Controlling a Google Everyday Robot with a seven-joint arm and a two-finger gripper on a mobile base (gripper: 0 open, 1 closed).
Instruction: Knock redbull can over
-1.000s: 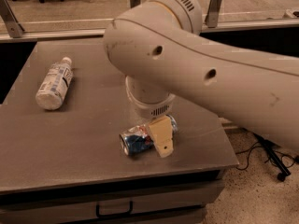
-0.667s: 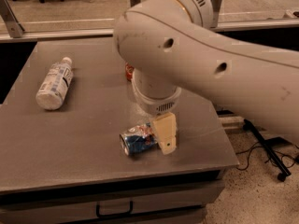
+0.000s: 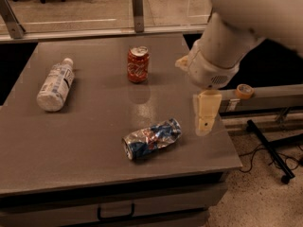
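Observation:
The redbull can (image 3: pixel 151 138), silver and blue with dented sides, lies on its side on the grey table (image 3: pixel 94 108) near the front edge. My gripper (image 3: pixel 206 113) hangs above the table's right edge, to the right of the can and apart from it. One pale finger (image 3: pixel 207 109) shows, pointing down. The white arm fills the upper right of the view.
A red soda can (image 3: pixel 138 64) stands upright at the back middle of the table. A clear plastic bottle with a white label (image 3: pixel 55 84) lies on its side at the left. A tape roll (image 3: pixel 244 91) sits on a ledge at the right. A drawer handle (image 3: pixel 116 213) is below.
The arm has swung up and to the right, away from the redbull can, uncovering the red soda can. The redbull can still lies on its side in the same place.

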